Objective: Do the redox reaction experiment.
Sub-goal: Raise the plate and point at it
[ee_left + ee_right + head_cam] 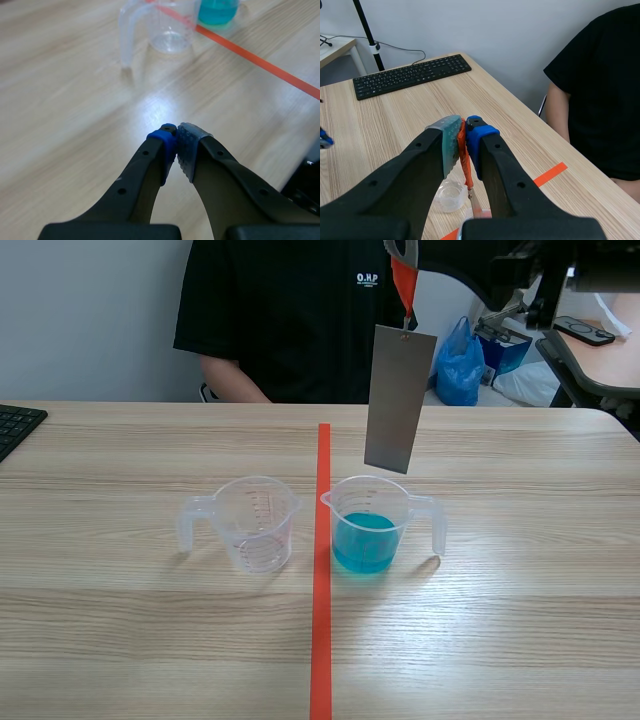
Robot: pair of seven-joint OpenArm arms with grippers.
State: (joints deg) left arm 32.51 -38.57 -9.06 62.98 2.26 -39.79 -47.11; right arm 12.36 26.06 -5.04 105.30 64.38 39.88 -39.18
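— What sits closest?
— My left gripper (pixel 177 135), fingers closed together on nothing, over the bare wooden table (pixel 75 125). The empty cup (pixel 165 25) lies ahead of it.
— And the right?
— My right gripper (pixel 463 131) pinches an orange strap (pixel 465 165). In the scene view a grey metal plate (pixel 399 398) hangs from it at upper centre. Its lower edge is just above the rim of the cup of blue liquid (pixel 368 525), right of the tape line (pixel 321 640). Open table spreads on both sides, and a keyboard (pixel 15 425) sits at the frame's left edge.
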